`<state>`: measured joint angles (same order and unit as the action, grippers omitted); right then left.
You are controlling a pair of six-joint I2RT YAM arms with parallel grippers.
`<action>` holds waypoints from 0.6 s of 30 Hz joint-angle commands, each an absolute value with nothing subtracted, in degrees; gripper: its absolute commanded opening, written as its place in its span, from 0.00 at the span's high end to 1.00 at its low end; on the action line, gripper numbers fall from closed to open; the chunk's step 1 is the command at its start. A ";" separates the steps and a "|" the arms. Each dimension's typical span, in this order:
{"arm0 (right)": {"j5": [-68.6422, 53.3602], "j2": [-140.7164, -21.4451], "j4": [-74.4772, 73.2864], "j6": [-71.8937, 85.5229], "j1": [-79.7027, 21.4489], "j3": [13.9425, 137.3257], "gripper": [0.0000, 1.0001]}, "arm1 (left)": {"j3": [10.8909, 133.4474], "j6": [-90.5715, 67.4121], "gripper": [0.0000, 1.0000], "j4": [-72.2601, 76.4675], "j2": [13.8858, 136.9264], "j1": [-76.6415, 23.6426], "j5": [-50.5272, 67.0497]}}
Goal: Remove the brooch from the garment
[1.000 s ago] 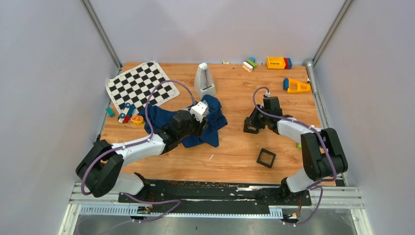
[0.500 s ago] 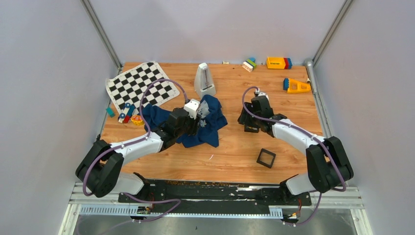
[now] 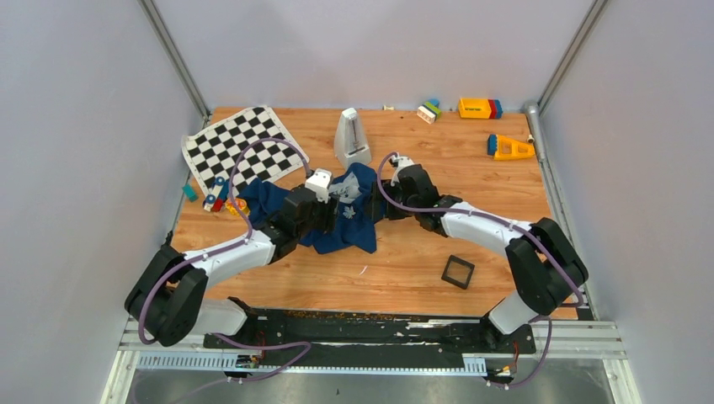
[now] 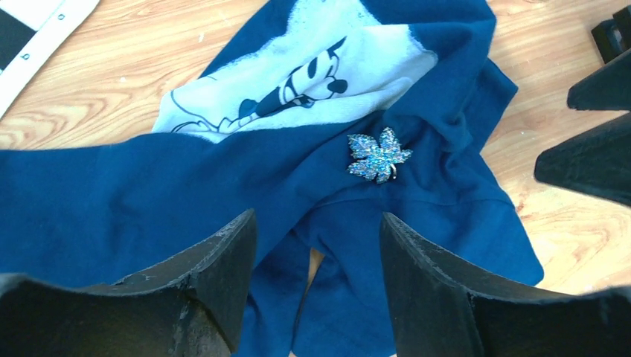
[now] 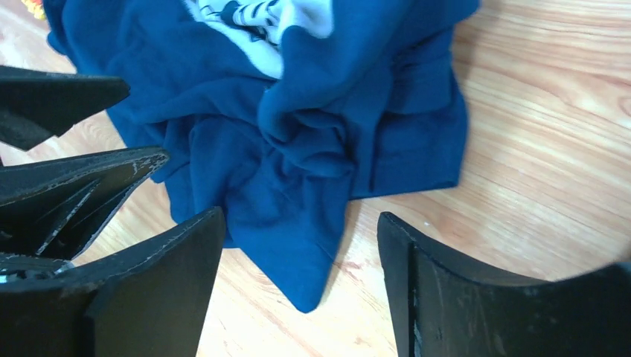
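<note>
One glittering, leaf-shaped brooch [image 4: 378,155] is seen on the one navy garment [image 4: 149,186], just below its Mickey print. Two grippers are held over the cloth, the left gripper [image 4: 320,223] and the right gripper [image 5: 301,223], each with fingers spread and nothing gripped. One black square frame [image 3: 458,271] is seen well apart on the table [image 3: 404,261].

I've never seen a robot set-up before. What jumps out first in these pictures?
First the crumpled navy T-shirt in the middle of the wooden table, with the left arm and right arm bent in over it, jaws open. On it, beside the Mickey Mouse print, glitters a small leaf-shaped brooch. A black-and-white chequered cloth lies at the back left.
</note>
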<state>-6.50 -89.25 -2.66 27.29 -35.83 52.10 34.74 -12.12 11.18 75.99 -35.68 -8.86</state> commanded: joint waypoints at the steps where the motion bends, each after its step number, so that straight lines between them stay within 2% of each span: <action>1: -10.63 -91.39 6.75 24.88 -36.64 53.74 0.21 | 33.28 -14.56 0.27 14.10 72.55 -34.87 -12.22; 4: -12.02 -94.19 8.75 24.58 -36.64 54.54 0.18 | 32.77 -15.34 0.17 14.25 72.27 -34.64 -13.77; 7: -12.45 -97.55 9.25 24.81 -36.65 56.64 0.18 | 33.40 -17.94 0.01 11.71 72.15 -34.54 -15.69; 12: -12.99 -99.82 11.94 25.97 -36.74 56.62 0.21 | 33.57 -20.20 0.00 10.09 71.59 -34.37 -16.79; 18: -13.18 -100.34 14.41 26.72 -36.74 55.50 0.35 | 32.57 -20.23 0.01 12.71 72.35 -34.39 -14.03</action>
